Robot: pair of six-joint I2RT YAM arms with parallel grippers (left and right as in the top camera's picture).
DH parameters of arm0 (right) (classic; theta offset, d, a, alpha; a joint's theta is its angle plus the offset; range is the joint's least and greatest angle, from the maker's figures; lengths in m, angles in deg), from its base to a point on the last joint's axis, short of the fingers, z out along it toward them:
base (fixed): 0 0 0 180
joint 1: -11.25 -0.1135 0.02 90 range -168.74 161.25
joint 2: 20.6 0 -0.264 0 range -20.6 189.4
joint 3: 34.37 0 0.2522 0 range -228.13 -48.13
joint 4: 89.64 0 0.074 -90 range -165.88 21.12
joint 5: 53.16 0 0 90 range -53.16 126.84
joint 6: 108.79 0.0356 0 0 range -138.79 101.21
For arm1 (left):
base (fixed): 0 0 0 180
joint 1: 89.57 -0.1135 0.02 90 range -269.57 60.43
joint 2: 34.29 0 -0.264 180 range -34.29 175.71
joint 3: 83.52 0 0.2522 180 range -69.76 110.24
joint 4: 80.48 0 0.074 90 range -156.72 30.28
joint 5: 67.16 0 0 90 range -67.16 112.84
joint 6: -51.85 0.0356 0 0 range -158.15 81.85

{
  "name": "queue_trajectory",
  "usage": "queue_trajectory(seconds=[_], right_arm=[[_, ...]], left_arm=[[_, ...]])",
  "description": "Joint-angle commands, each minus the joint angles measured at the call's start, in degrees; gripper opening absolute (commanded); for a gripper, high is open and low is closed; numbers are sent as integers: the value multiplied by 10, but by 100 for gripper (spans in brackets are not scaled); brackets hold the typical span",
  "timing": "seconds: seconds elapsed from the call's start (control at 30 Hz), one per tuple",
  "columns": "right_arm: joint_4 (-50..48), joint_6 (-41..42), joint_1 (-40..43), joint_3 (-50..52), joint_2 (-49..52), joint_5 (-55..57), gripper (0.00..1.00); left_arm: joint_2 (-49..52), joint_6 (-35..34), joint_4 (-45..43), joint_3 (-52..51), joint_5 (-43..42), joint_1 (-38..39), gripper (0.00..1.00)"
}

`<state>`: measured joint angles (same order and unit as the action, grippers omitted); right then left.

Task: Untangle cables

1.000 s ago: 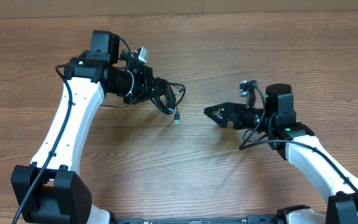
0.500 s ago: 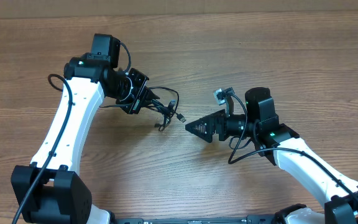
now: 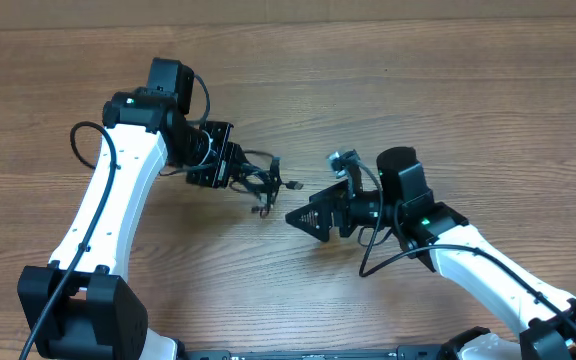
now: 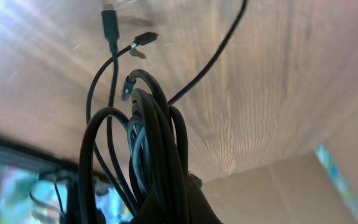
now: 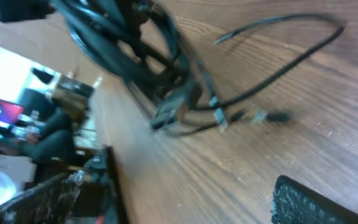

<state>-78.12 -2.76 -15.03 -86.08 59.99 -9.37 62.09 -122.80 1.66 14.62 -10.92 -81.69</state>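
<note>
The cables (image 3: pixel 258 178) are a small knot of thin black cords with plug ends, held up off the wooden table by my left gripper (image 3: pixel 223 170), which is shut on the bundle. In the left wrist view the cords (image 4: pixel 148 143) loop out of the jaws, with plug tips hanging free. My right gripper (image 3: pixel 306 218) is open and empty, pointing left, a short way to the right of and below the knot. In the right wrist view the knot (image 5: pixel 148 56) lies ahead of the open fingers (image 5: pixel 185 199), with loose ends trailing right.
The wooden table (image 3: pixel 448 100) stretches all around. Thicker black cables run along both arms. A plug end (image 3: pixel 294 185) sticks out of the knot toward the right gripper.
My right arm has moved left toward the knot. My left gripper has turned and shifted slightly left and down with the cables, which now hang lower and closer to the right gripper.
</note>
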Motion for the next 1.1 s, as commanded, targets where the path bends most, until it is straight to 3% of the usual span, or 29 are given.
queue_trajectory(seconds=[0.0,0.2,0.37,0.5,0.63,0.67,0.77,0.9,0.97,1.07], right_arm=[[-10,-62,-26,0,-10,100,100],[-63,-78,-74,0,9,150,100],[-111,-78,-115,0,26,147,89],[-149,-71,-129,0,47,147,63],[-137,-33,-129,0,55,147,11],[-134,-12,-129,0,55,147,4],[-122,68,-126,0,52,133,4],[-122,102,-109,0,36,64,4],[-120,130,-93,0,28,42,4],[-118,178,-69,0,24,16,4]], left_arm=[[-16,-69,8,7,-2,1,4],[-16,-67,19,7,-29,1,4],[-16,-67,22,7,-34,2,4],[-16,-67,26,7,-43,8,4],[-16,-66,26,7,-35,9,4],[-16,-63,26,7,-24,9,4],[-16,-21,18,7,39,8,5],[-16,63,14,7,88,8,16],[-16,101,14,7,101,8,26],[-16,145,14,7,133,8,57]])
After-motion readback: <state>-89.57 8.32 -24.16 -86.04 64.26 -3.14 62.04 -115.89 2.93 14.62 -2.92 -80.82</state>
